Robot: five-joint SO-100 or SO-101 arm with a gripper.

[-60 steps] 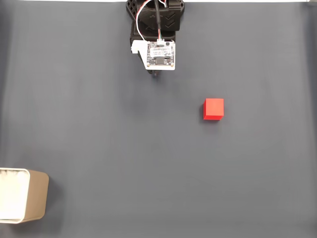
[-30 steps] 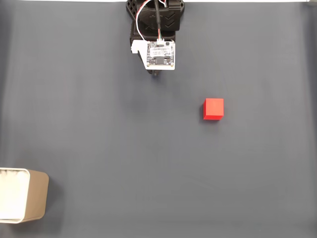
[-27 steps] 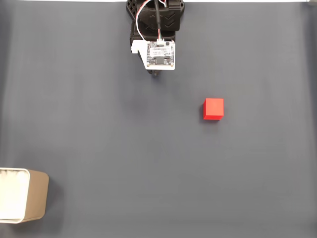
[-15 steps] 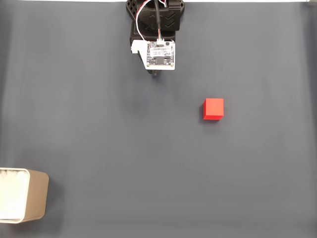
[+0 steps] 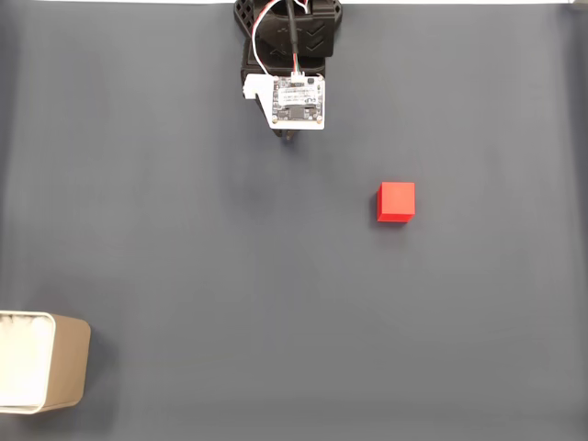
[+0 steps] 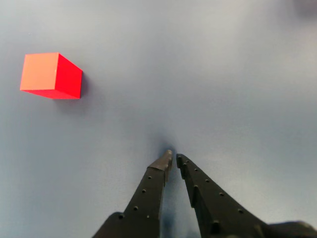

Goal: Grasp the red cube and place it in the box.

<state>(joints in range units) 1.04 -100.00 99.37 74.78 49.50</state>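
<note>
With the gripper (image 6: 173, 157) near the table's (image 5: 184, 230) far edge, fingers nearly together and holding nothing, the red cube (image 5: 396, 201) lies well apart right of centre (the box (image 5: 43, 362) at the near-left corner), so descending straight down unopened would not touch it.

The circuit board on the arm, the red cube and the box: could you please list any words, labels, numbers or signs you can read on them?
Circuit board: it carries small dark components and faint markings, too small and blurred to read in the fixed view.
Red cube: plain faces in the fixed view and the wrist view, no text.
Box: plain tan wall and white inside, no text.
Tool: black fingers with rows of small holes, no lettering.
</note>
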